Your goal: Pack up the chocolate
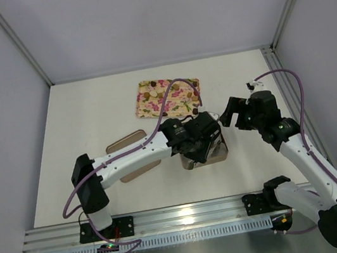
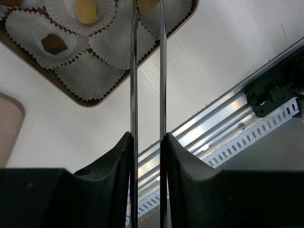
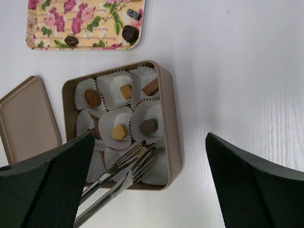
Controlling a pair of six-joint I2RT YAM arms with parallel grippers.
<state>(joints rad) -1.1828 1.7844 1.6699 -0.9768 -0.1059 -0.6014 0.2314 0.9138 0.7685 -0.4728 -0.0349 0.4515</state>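
You had 6 pieces of chocolate (image 3: 118, 131) sitting in paper cups (image 3: 110, 84) inside 1 tan tin (image 3: 174, 137) at frame centre: 4 brown and 2 tan. A 7th tan piece showed at the tips of the tongs (image 3: 137, 166) near the tin's lower edge. 3 more dark pieces lay on the floral tray (image 3: 57, 26), upper left. 1 lid (image 3: 26, 118) rested on the surface (image 3: 237, 71) left of the tin.

Your left arm (image 1: 129, 160) reached across from lower left, and the left fingers (image 2: 114, 166) were clamped on the tongs' 2 blades. Your right arm (image 1: 304, 153) bent up from lower right. The right fingers (image 3: 52, 185) were spread wide, holding nothing, near the tin's upper right.
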